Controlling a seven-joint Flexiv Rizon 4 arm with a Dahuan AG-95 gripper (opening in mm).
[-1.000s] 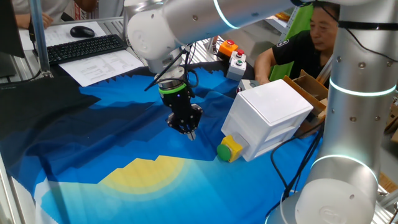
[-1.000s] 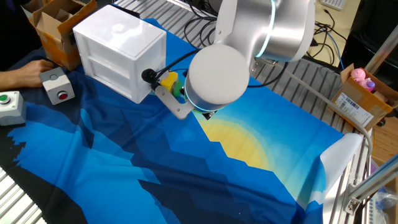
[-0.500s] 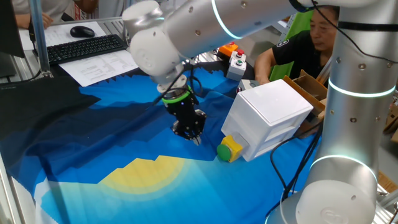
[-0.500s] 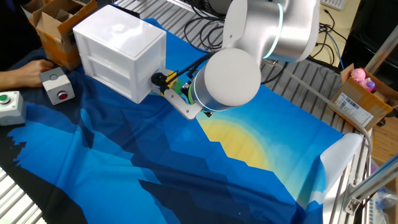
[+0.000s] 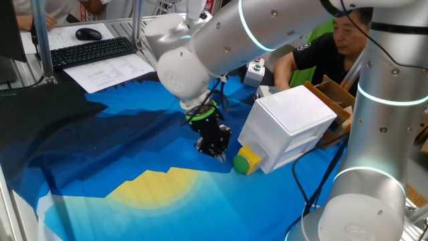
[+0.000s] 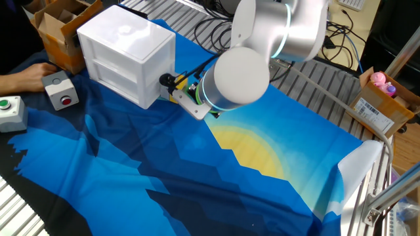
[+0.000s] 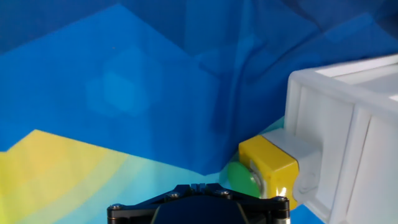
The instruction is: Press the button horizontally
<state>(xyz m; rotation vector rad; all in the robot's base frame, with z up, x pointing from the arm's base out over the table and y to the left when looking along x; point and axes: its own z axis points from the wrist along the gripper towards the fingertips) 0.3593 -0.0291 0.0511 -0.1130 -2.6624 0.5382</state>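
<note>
The green button [image 5: 239, 162] sits in a yellow housing [image 5: 250, 158] on the lower side face of the large white box [image 5: 294, 120]. My gripper [image 5: 219, 156] hangs low over the blue cloth, just left of the button and a short way from it. In the hand view the button [image 7: 244, 177] and housing [image 7: 268, 163] lie right of my fingertips, and the gripper [image 7: 199, 185] shows its two tips touching, with nothing between them. In the other fixed view my arm partly hides the button, and the yellow housing shows beside the white box [image 6: 125, 52].
Small white boxes with red and green buttons [image 5: 255, 65] [image 6: 60, 90] [image 6: 8, 109] stand behind the big box. A person's arm [image 5: 294, 63] and a cardboard box [image 5: 334, 94] are beside it. A keyboard [image 5: 90, 52] and papers lie at the far left. Blue-yellow cloth [image 5: 134, 161] covers the table.
My gripper has moved right and a little lower across the cloth, from about a hand's width away to just beside the green button. The box and button have not moved.
</note>
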